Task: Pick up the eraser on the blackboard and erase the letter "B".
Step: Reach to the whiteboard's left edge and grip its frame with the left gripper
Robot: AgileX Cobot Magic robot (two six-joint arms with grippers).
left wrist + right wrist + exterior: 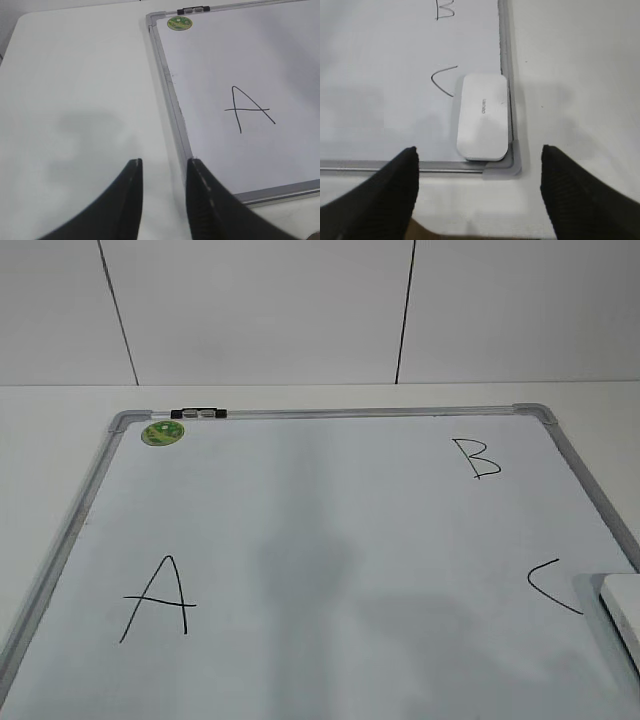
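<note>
The blackboard (330, 530) is a white board with a grey frame, lying flat on a white table. The letter "B" (477, 459) is at its far right; only its lower part shows in the right wrist view (445, 10). The white eraser (483, 117) lies in the board's near right corner, next to the "C" (442, 80); in the exterior view only its edge (625, 615) shows. My right gripper (479, 152) is open wide, above the table just short of that corner, eraser ahead of it. My left gripper (164, 165) is open above the table, short of the board's near left corner.
A small round green magnet (163, 432) and a black-and-white clip (198, 413) sit at the board's far left corner. The "A" (157, 600) is at the near left. Bare white table (75, 100) lies left of the board. A tiled wall stands behind.
</note>
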